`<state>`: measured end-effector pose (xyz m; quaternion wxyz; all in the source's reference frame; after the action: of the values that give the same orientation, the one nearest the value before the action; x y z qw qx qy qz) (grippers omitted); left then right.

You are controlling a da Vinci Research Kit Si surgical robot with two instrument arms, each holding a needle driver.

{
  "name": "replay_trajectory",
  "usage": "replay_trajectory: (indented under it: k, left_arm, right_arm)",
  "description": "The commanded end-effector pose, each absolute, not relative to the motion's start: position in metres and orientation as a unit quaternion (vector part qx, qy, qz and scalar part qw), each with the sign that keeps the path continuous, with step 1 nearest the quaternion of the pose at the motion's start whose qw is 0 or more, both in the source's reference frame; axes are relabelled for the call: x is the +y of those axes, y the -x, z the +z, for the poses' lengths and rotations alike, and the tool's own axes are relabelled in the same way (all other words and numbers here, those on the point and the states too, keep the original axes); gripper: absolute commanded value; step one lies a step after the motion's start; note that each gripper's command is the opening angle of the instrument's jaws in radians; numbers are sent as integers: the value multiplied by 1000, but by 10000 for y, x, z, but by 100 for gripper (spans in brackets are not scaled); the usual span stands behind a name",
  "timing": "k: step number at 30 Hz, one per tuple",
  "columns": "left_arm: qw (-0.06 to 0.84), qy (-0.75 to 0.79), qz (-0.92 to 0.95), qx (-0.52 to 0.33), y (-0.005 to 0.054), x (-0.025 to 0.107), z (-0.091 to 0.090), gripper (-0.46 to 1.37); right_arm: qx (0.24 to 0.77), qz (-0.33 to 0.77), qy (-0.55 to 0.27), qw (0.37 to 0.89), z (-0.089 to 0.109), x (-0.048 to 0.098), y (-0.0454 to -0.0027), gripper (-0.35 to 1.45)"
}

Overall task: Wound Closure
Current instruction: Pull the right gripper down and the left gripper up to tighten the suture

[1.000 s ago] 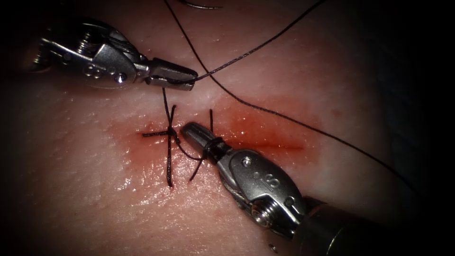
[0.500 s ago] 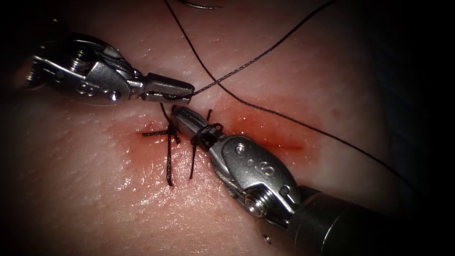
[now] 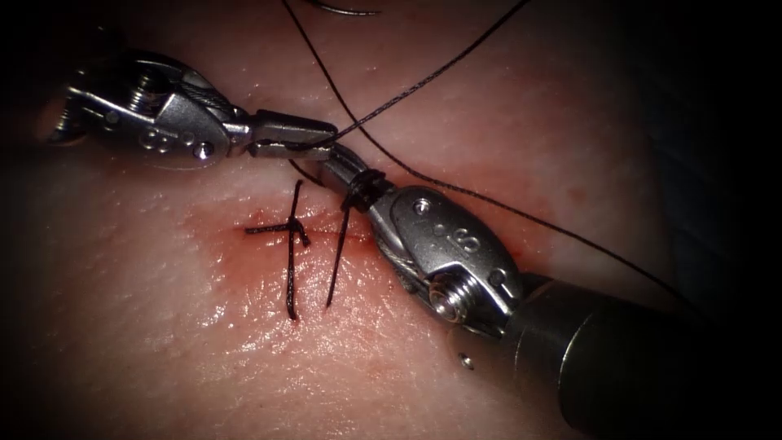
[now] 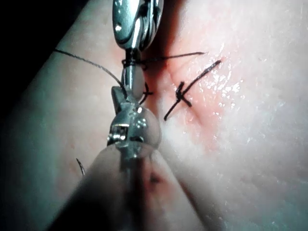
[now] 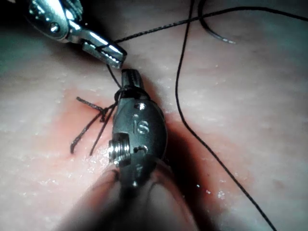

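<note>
Two end effectors (image 3: 314,138) (image 3: 338,167); one tied stitch (image 3: 292,232); one needle (image 3: 346,10).

My left tool (image 3: 314,138) lies level, jaws closed on thread (image 3: 423,88). My right tool (image 3: 334,167) slants up-left, jaws together, tip just under the left's, a loop around it.

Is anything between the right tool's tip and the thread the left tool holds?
Nothing visible. The right tool, a thread loop around it, has its tip right beside the left tool, which grips the thread above the cut.
</note>
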<state>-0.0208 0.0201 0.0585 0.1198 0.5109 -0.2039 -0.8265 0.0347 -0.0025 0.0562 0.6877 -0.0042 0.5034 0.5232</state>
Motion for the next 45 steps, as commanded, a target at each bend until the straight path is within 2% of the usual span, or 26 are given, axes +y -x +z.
replay_trajectory:
  k: [1, 17, 21, 25, 39, 42, 45]
  left_arm:
    - [113, -512, -828, -200, 206, 201, 592, -35]
    - [100, -511, -830, -200, 217, 229, 614, -35]
    - [102, -510, -829, -208, 224, 240, 611, -35]
    - [110, -515, -824, -210, 226, 252, 608, -35]
    - [126, -509, -821, -225, 212, 307, 616, -35]
    - [126, -509, -821, -226, 210, 316, 621, -35]
    - [128, -508, -821, -227, 208, 324, 630, -35]
  right_arm:
    - [503, 522, 4, 688, 559, -28, -347, -35]
    - [486, 503, -8, 715, 554, -84, -349, -35]
    - [471, 576, -62, 665, 555, -90, -347, -35]
    - [457, 659, -109, 587, 547, -92, -345, -35]
    - [434, 707, -149, 538, 535, -111, -338, -35]
    - [432, 709, -150, 537, 533, -114, -334, -35]
    - [458, 657, -106, 589, 533, -117, -330, -35]
